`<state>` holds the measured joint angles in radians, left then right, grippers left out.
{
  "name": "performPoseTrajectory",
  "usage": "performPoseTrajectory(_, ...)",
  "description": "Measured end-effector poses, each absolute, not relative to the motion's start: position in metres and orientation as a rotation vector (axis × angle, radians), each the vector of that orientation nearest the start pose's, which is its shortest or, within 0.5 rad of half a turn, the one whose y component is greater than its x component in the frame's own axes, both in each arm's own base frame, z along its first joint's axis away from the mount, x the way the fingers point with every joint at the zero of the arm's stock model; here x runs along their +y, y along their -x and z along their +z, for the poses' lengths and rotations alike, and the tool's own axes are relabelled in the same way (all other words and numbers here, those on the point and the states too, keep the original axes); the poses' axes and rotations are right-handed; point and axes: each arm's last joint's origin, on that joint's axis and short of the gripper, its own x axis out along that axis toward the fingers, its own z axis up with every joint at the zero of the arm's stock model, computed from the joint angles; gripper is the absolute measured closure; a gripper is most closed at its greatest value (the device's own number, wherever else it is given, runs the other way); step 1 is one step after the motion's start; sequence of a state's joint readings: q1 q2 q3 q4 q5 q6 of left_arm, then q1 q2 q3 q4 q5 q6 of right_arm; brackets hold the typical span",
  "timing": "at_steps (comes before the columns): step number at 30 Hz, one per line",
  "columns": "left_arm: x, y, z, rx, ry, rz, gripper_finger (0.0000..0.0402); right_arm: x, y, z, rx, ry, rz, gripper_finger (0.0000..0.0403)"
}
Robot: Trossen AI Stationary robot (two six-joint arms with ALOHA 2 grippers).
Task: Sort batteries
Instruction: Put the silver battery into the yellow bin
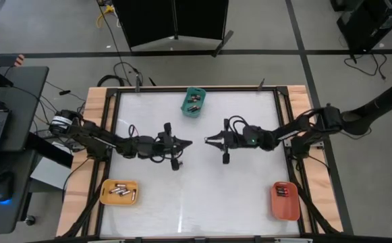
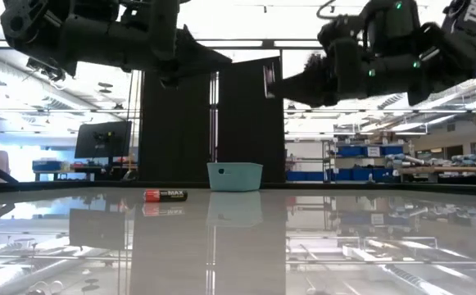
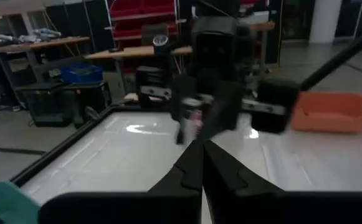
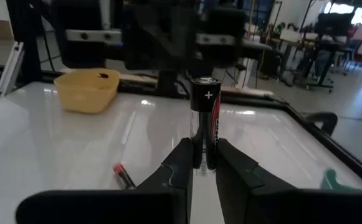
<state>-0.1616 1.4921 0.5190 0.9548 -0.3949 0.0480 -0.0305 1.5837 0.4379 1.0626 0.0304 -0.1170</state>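
right hand mid-carry with one battery, one more still lying loose on the surface

the right hand (image 4: 199,163) has its fingers pinched on a black-and-red battery (image 4: 204,121) standing upright above the middle of the surface (image 1: 236,189), so i'd say it's between pickup and drop-off; next it has to pass the battery to the left hand. the left hand (image 1: 187,143) hovers just opposite, fingers fully together, holding nothing. the high view shows all three trays with batteries already in them, teal tray (image 1: 194,101) and yellow tray (image 1: 119,192) too, but misses the loose cell. the low view catches the loose battery (image 2: 165,195).
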Motion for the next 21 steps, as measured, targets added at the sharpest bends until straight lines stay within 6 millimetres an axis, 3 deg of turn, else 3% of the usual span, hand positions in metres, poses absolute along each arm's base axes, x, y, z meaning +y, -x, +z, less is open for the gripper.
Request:
performPoseTrajectory(6, -0.034, -0.284, 0.205, -0.022, -0.041, 0.216, 0.0341, 0.008, -0.281, 0.168, 0.06, 0.146, -0.083, 0.0343)
performPoseTrajectory(14, -0.038, -0.288, 0.212, -0.046, -0.038, 0.119, 0.0249, 0.012, -0.283, 0.171, 0.046, 0.16, -0.073, 0.0345)
performPoseTrajectory(21, -0.036, -0.291, 0.207, -0.035, -0.065, 0.125, 0.0219, 0.013, -0.283, 0.171, 0.044, 0.16, -0.068, 0.0345)
